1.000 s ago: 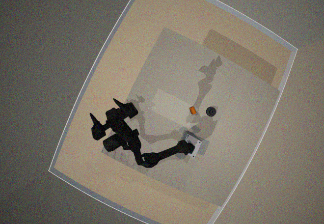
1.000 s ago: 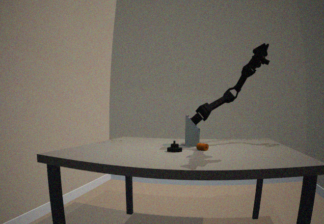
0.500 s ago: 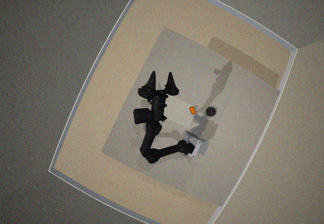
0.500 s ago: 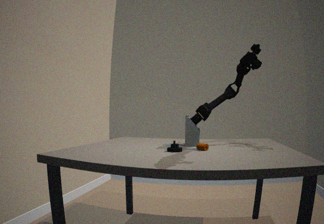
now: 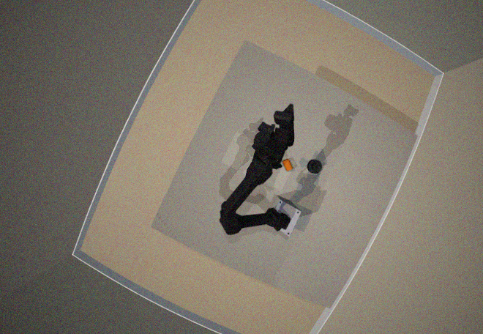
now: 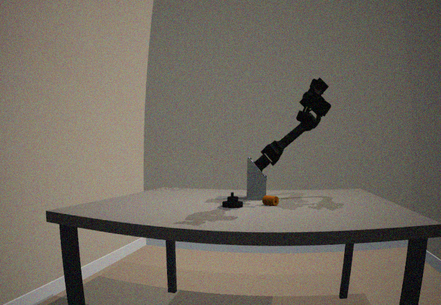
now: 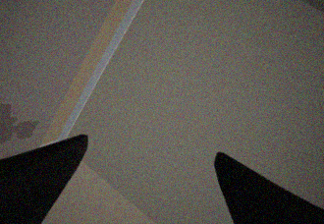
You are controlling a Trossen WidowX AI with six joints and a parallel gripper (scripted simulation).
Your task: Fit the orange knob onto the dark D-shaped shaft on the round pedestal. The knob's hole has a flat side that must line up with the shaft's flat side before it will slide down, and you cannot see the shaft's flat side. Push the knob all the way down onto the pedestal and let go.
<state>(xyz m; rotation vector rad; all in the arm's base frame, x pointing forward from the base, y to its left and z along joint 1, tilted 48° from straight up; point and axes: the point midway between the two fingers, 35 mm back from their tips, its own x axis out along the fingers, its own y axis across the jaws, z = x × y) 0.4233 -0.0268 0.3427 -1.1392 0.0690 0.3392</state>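
The orange knob lies on its side on the table, its open end turned toward the right in the exterior view. The round dark pedestal stands to its left in the exterior view, a short gap away. The thin shaft points straight up from it with nothing on it. Its flat side cannot be made out. My gripper is open and empty, its two black fingers wide apart. It is raised high above the table, away from both the knob and the pedestal. Neither shows in the wrist view.
The arm's grey base mount stands behind the knob and pedestal in the exterior view. The black arm reaches up and to the right there. Arm shadows fall across the table.
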